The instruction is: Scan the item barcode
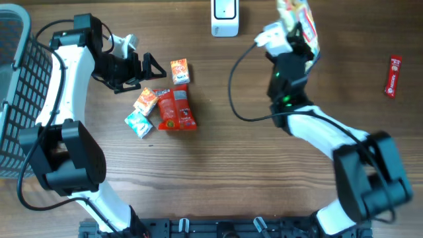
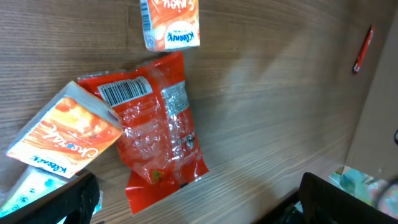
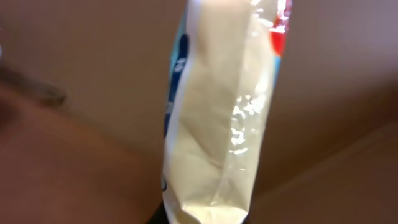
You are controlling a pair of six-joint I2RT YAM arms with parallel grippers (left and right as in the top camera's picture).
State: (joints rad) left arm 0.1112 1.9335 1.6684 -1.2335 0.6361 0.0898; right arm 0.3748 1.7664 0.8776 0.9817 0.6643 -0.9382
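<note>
Glossy crinkled snack bag (image 3: pixel 217 124), pinched in right gripper (image 1: pixel 295 34)

**One High View, Two Close Ones**

The overhead camera is looking straight down from well above, taking in the whole wooden table (image 1: pixel 218 165). The left wrist camera is hanging near that table, facing down at a slant onto the red packet (image 2: pixel 155 130) and an orange carton (image 2: pixel 171 22), with a red stick (image 2: pixel 363 42) showing far off at upper right. The overhead is sharing all three: red packet (image 1: pixel 176 109), orange carton (image 1: pixel 179 71), red stick (image 1: pixel 393 75). The right wrist camera is sitting very close to the pale packet (image 3: pixel 217 112), which is filling mid-frame against a blurred brown background. The overhead is catching that same pale packet (image 1: pixel 301 23) near its top edge.
</note>
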